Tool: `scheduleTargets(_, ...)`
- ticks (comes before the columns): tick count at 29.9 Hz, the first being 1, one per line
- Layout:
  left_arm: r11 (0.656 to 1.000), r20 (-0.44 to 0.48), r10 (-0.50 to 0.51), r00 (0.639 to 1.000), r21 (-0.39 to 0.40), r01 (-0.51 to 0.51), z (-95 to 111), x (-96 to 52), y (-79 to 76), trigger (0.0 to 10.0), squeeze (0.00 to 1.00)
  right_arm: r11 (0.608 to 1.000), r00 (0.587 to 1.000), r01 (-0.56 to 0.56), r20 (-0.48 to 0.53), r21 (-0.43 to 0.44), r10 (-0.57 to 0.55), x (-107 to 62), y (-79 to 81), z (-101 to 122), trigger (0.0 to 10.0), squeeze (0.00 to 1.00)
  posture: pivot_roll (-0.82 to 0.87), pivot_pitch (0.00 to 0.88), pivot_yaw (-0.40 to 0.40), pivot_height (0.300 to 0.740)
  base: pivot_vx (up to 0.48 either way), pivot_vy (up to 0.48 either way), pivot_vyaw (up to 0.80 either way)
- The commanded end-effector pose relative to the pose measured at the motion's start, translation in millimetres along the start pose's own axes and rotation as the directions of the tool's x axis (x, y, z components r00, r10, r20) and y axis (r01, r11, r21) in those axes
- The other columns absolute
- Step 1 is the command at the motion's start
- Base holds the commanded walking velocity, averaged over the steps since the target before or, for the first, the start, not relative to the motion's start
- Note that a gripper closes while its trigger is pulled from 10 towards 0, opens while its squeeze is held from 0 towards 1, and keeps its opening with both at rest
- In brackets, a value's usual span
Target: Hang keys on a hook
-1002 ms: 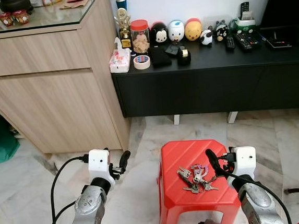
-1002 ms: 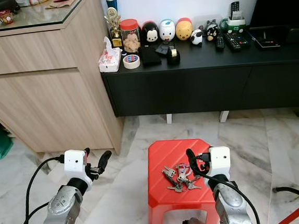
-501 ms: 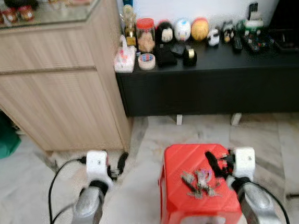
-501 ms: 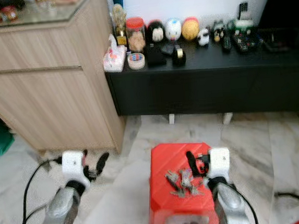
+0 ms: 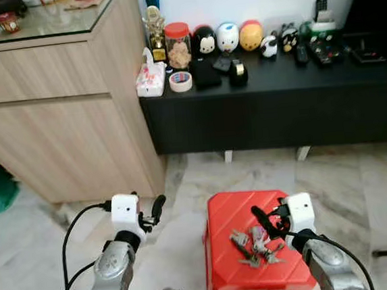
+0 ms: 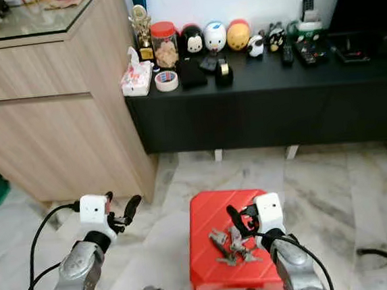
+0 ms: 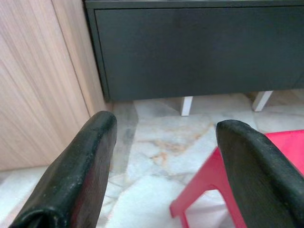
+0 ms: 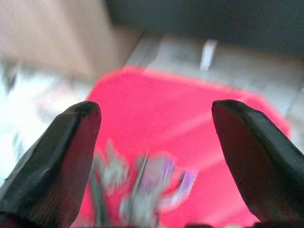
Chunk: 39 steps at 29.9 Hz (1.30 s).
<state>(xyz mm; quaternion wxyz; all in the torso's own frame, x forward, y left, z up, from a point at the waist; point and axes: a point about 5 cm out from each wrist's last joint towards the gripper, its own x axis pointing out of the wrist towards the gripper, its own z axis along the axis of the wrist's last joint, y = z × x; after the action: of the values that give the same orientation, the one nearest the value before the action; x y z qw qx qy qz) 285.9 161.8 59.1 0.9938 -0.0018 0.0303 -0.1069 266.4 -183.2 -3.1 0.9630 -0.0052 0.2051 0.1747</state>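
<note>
Red plastic shows in the lower middle of the head views: a small stool [image 5: 253,211] on a pale marbled floor [image 5: 183,186], with a bunch of keys [image 5: 255,245] lying loose on its seat. The right wrist view shows the keys [image 8: 142,190] blurred, low between the two black fingers [image 8: 61,152], with the red seat behind them. The left wrist view catches just a corner of the stool [image 7: 223,175] at its lower right, along with the floor, the front of a black cabinet [image 7: 190,47] and a wooden side panel at its left edge.

Across the upper part of the head views runs the long low black cabinet [image 5: 278,103], its top crowded with small things: a row of round toy figures [image 5: 228,39], a jar with a red lid [image 5: 178,44], a roll of tape [image 5: 180,81], a tissue pack [image 5: 148,78] and remote controls at the upper right. In the upper left stands a light wood sideboard [image 5: 55,116] with a glass top.

At the lower right, the right gripper [image 5: 272,228] hangs over the stool's right part, just beside the keys. Its fingers are spread wide and hold nothing; whether a tip touches the keys cannot be told. At the lower left, the left gripper [image 5: 155,209] hangs over the floor beside the stool, well apart from the keys, its fingers [image 7: 76,175] also spread wide around nothing.
</note>
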Motion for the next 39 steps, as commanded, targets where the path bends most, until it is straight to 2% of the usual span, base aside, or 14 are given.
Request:
scheduleTargets(1, 1.0, -0.021, 0.002, 1.0, 0.013, -0.002, -3.6, -2.6, 2.8, 10.0, 0.0, 0.996, 0.995, -0.083, -0.058, -0.035, 0.081, 0.2, 5.1, -6.4, 10.0, 0.0, -0.01, 0.065, 0.004, 0.646, 0.0, 0.0, 0.0)
scheduleTargets(6, 1.0, -0.026, -0.012, 1.0, 0.011, 0.012, -5.2, -2.7, -1.2, 10.0, 0.0, 0.975, 0.973, -0.189, -0.157, -0.112, 0.171, 4.0, 10.0, -11.7, 10.0, 0.0, 0.0, 0.075, -0.001, 0.646, 0.0, 0.0, 0.0)
scheduleTargets(7, 1.0, -0.026, -0.013, 1.0, 0.011, 0.013, -5.3, -2.7, -1.7, 10.0, 0.0, 0.974, 0.971, -0.194, -0.166, -0.117, 0.174, 5.3, 10.6, -11.4, 10.0, 0.76, 0.0, 0.077, -0.002, 0.646, 0.0, 0.0, 0.0)
scheduleTargets(8, 1.0, -0.026, -0.013, 1.0, 0.011, 0.013, -5.3, -2.7, -1.7, 10.0, 0.0, 0.974, 0.971, -0.194, -0.166, -0.117, 0.174, 5.3, 10.6, -11.4, 10.0, 0.76, 0.0, 0.077, -0.002, 0.646, 0.0, 0.0, 0.0)
scheduleTargets(9, 1.0, -0.025, -0.014, 1.0, 0.01, 0.015, -5.2, -2.6, -2.3, 10.0, 0.0, 0.972, 0.968, -0.201, -0.173, -0.118, 0.18, 7.7, 11.9, -10.2, 10.0, 1.0, 0.01, 0.079, -0.005, 0.646, 0.0, 0.0, 0.0)
scheduleTargets(14, 1.0, -0.026, -0.016, 1.0, 0.008, 0.017, -4.5, 3.0, -4.7, 10.0, 0.0, 0.941, 0.948, -0.239, -0.269, -0.24, 0.172, 14.2, 19.7, -13.6, 10.0, 1.0, 0.02, 0.092, -0.009, 0.646, 0.0, 0.0, 0.0)
scheduleTargets(15, 1.0, -0.022, -0.014, 1.0, -0.001, 0.014, -3.6, 5.1, -5.3, 10.0, 0.0, 0.938, 0.945, -0.239, -0.282, -0.25, 0.165, 15.3, 20.4, -13.9, 10.0, 0.61, 0.02, 0.093, -0.009, 0.646, 0.0, 0.0, 0.0)
scheduleTargets(16, 1.0, -0.018, -0.014, 1.0, -0.009, 0.014, -1.6, 8.8, -7.1, 10.0, 0.0, 0.936, 0.943, -0.231, -0.3, -0.265, 0.147, 17.7, 20.8, -13.0, 10.0, 0.0, 0.02, 0.097, -0.011, 0.646, 0.0, 0.0, 0.0)
scheduleTargets(20, 1.0, -0.001, -0.024, 1.0, -0.013, 0.024, 3.0, 12.3, -12.9, 10.0, 0.0, 0.939, 0.942, -0.217, -0.312, -0.268, 0.128, 19.7, 22.1, -13.1, 10.0, 0.0, 0.03, 0.115, -0.018, 0.646, 0.0, 0.0, 0.0)
scheduleTargets(25, 0.999, 0.029, -0.022, 0.999, -0.027, 0.023, 7.7, 9.9, -19.4, 10.0, 0.0, 0.934, 0.936, -0.21, -0.334, -0.288, 0.108, 17.9, 24.8, -20.3, 10.0, 0.0, 0.05, 0.161, -0.028, 0.646, 0.0, 0.0, 0.0)
scheduleTargets(29, 0.999, 0.041, -0.017, 0.999, -0.032, 0.019, 9.8, 4.7, -22.1, 10.0, 0.0, 0.968, 0.948, -0.114, -0.315, -0.222, 0.039, 17.0, 19.0, -21.4, 10.0, 0.0, 0.06, 0.2, -0.029, 0.646, 0.0, 0.0, 0.0)
scheduleTargets(36, 0.999, 0.042, -0.001, 0.999, -0.036, 0.002, 10.2, -5.7, -22.5, 10.0, 0.0, 0.984, 0.95, -0.053, -0.311, -0.168, -0.002, 13.2, 14.5, -26.2, 10.0, 0.0, 0.08, 0.235, -0.023, 0.646, 0.0, 0.0, 0.0)
scheduleTargets(39, 0.999, 0.038, 0.003, 0.999, -0.034, -0.002, 11.0, -9.4, -22.9, 10.0, 0.0, 0.994, 0.962, 0.004, -0.271, -0.106, -0.032, 14.4, 10.9, -21.7, 10.0, 0.0, 0.09, 0.237, -0.021, 0.646, 0.0, 0.0, 0.0)
